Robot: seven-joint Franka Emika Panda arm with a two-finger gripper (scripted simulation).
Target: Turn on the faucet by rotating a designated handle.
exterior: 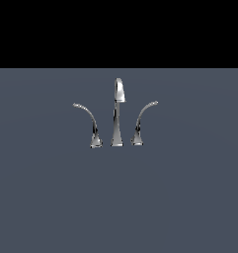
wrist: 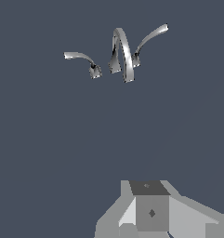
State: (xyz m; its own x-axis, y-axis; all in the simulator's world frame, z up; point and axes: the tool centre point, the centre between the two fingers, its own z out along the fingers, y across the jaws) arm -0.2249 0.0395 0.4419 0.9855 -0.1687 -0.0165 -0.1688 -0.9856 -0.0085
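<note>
While the arm is out of frame in the exterior view, the faucet (exterior: 117, 112) stands on the flat grey surface (exterior: 51, 197), roughly centred side to side: a tall tapered spout (exterior: 118, 99) with a bent-over tip in the middle and a slim curved lever on either side. The handle (exterior: 87, 117) is the lever on the exterior view's left, rising from a small flared base just beside the spout's base and arcing up and outward to a drooping tip. The mirrored lever (exterior: 142, 117) arcs toward the exterior view's right. Wrist view shows the same set: faucet (wrist: 120, 53), handle (wrist: 81, 59), other lever (wrist: 149, 38), all well apart from the gripper (wrist: 150, 211). Only a grey blocky part of the gripper body is visible at the frame edge, fingertips not clearly seen, so can't tell how far the jaws are spread. Nothing visibly in its grasp; no contact with any lever.
</note>
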